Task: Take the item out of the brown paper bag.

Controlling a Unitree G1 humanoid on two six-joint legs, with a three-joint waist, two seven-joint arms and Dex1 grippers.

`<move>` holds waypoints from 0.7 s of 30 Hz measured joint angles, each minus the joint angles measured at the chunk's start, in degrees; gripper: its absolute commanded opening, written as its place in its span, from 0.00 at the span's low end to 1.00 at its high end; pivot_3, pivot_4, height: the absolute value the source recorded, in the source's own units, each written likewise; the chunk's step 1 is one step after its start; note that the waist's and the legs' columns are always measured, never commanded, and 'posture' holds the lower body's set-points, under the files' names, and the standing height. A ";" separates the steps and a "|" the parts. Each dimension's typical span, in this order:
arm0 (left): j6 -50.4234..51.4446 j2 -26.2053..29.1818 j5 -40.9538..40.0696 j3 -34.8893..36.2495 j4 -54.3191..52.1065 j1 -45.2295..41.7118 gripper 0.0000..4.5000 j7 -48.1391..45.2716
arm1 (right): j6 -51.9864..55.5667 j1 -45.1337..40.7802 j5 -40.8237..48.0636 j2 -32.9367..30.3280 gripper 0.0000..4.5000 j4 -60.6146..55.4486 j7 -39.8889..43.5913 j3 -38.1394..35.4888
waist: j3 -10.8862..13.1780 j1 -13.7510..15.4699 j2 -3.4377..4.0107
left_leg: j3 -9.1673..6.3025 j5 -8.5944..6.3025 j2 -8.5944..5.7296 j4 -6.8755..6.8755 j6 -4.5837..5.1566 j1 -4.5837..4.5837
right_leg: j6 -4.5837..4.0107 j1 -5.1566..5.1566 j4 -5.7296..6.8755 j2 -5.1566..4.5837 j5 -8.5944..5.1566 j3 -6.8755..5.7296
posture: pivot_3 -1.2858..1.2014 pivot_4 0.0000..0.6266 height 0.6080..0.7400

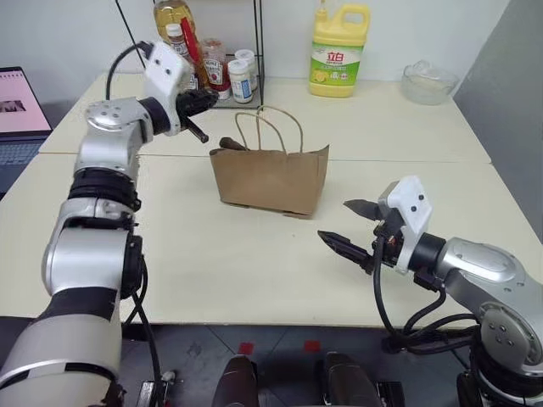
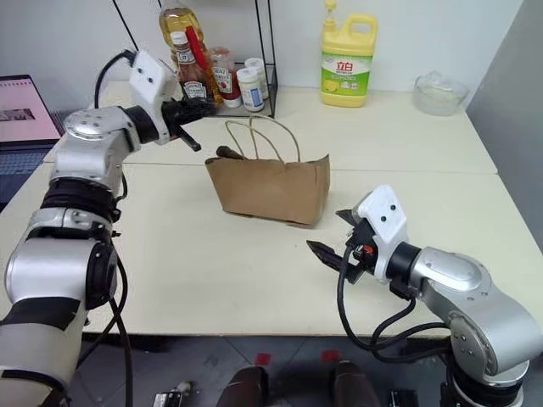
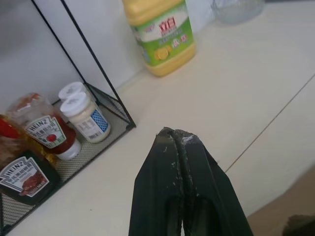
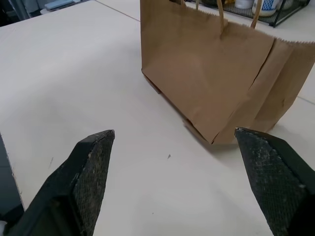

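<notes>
Brown paper bag [image 1: 270, 178]: upright mid-worktop [image 1: 254, 271], a dark object poking from its open top; bottle not discernible.
Left claw [image 1: 202, 134]: pressed together, empty, raised beside the bag's handles.
Right claw [image 1: 352, 227]: spread, empty, near the bag.
Wire rack [image 3: 74, 147]: ketchup bottles, white-capped jars.

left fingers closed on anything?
No: in the left wrist view the left gripper has its two black fingers pressed together with nothing between them, above the bare cream table.

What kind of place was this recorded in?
Probably a lab or office staged as a kitchen: pale tables pushed together, a laptop at one edge, plus a wire rack of sauce bottles and a detergent jug against a bare wall.
</notes>
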 measured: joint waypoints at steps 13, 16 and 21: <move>0.30 2.48 3.89 -0.86 5.73 -0.56 0.01 -30.69 | -3.38 7.25 5.15 -6.04 0.92 -2.94 -0.46 -3.75 | 0.00 -1.01 0.00 | -0.04 0.05 0.02 0.00 -0.07 -0.16 | 0.01 -0.12 0.04 0.01 0.00 -0.06 | 0.52 0.24 1.00; 2.05 4.75 4.22 -1.45 2.75 0.31 0.01 -38.41 | -7.11 9.25 7.62 -9.12 0.92 -3.34 1.66 -4.96 | 0.00 -1.18 0.00 | -0.05 0.01 0.02 0.01 0.00 -0.16 | 0.01 -0.10 0.03 0.01 0.00 -0.07 | 0.52 0.24 1.00; 5.75 8.20 1.34 -6.14 -7.40 7.09 0.01 -43.92 | -11.65 11.53 10.66 -13.35 0.92 -3.40 3.96 -6.63 | 0.00 -1.29 0.00 | -0.07 0.02 0.05 0.02 0.00 -0.14 | 0.01 -0.06 0.06 0.00 0.00 -0.07 | 0.52 0.24 1.00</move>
